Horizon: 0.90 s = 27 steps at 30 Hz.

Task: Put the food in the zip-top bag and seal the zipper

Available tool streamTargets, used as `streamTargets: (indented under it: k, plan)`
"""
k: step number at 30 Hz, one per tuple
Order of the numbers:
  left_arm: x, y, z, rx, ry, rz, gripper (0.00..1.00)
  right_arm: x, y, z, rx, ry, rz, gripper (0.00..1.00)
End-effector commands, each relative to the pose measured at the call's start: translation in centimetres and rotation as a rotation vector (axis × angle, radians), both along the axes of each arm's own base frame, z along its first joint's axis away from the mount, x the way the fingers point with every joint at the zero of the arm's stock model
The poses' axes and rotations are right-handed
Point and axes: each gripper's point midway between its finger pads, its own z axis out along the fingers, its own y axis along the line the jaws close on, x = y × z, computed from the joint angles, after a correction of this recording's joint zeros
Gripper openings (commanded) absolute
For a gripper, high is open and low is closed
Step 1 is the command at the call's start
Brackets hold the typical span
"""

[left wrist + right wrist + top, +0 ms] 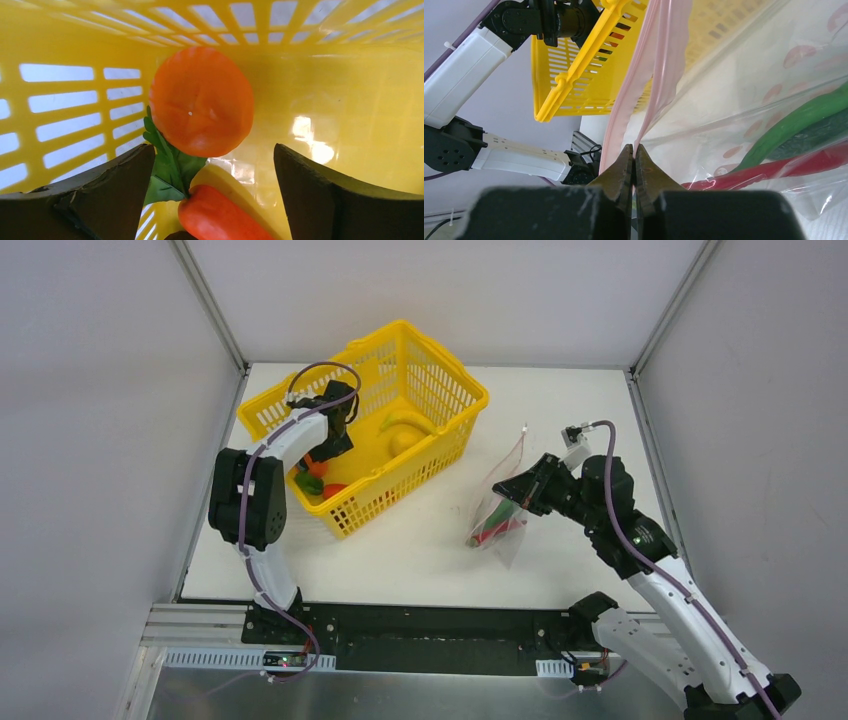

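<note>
Top: zip-top bag [505, 502], pink-dotted, held up by right jaws.
Left wrist: left jaws wide, empty; orange fruit [201, 100] ahead between them, in basket [350, 100].
Right wrist: right jaws pinched on pink zipper [664, 50]; green pepper [804, 125] and red chili [774, 170] bagged, to their right.

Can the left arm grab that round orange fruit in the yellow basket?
Probably yes. The left gripper is open inside the yellow basket, and the orange fruit lies just ahead with nothing covering it. A green leaf and a red piece lie close beside, so it might nudge those.
</note>
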Motion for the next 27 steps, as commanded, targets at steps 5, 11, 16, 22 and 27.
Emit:
streamTargets:
  k: [5, 11, 16, 22, 27]
  plan:
    - [-0.8, 0.1, -1.0, -0.019, 0.011, 0.055, 0.87, 0.4, 0.3, 1.3, 0.033, -0.046, 0.007, 0.02]
    - [-0.8, -0.4, -1.9, -0.049, 0.001, 0.058, 0.71, 0.1, 0.2, 1.4, 0.036, -0.048, 0.007, 0.03]
    - [-0.4, 0.5, -0.7, 0.003, -0.057, 0.053, 0.75, 0.0, 0.0, 1.5, 0.034, -0.052, 0.002, 0.03]
    - [0.6, 2.7, 2.8, 0.144, -0.166, 0.043, 0.96, 0.0, 0.0, 1.4, 0.031, -0.053, -0.001, 0.03]
    - [1.8, 2.8, 2.1, 0.163, -0.173, 0.005, 0.98, 0.0, 0.1, 0.9, 0.034, -0.039, 0.003, 0.03]
